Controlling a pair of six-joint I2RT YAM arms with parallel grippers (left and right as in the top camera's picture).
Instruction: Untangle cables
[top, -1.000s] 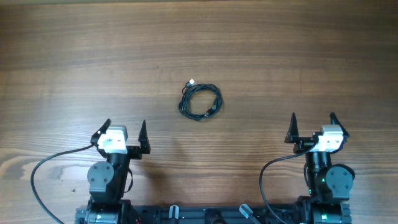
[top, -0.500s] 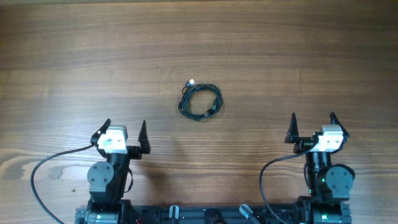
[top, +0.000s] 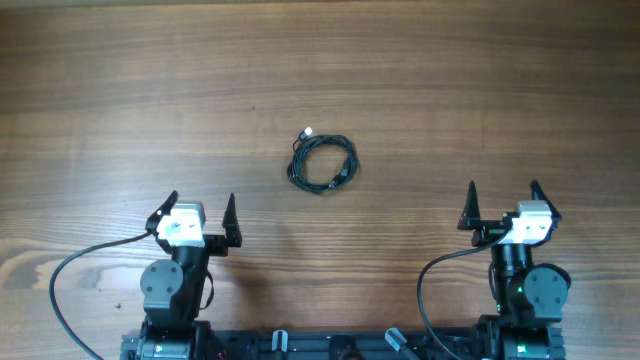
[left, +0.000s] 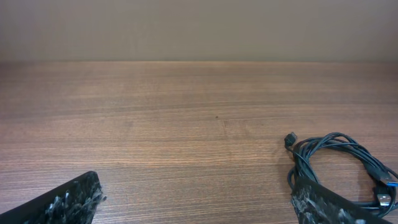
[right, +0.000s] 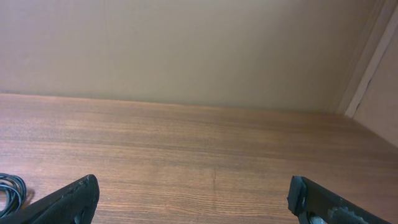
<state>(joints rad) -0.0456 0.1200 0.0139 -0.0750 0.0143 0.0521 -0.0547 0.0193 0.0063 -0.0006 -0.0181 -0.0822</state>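
The cables (top: 322, 163) lie as one small dark coil of thin cord in the middle of the wooden table, a silvery-white plug tip at its upper left. In the left wrist view the cables (left: 339, 158) show at the lower right, partly behind my right finger. A bit of the cables (right: 9, 190) shows at the left edge of the right wrist view. My left gripper (top: 200, 208) stands open near the front edge, left of and nearer than the coil, nothing between its fingers. My right gripper (top: 503, 202) is open too, to the coil's right and nearer.
Thick black wires (top: 70, 275) curve from each arm's wrist toward the table's front edge. A plain beige wall (right: 186, 50) rises behind the table's far edge. Bare wood (top: 320, 70) surrounds the coil on all sides.
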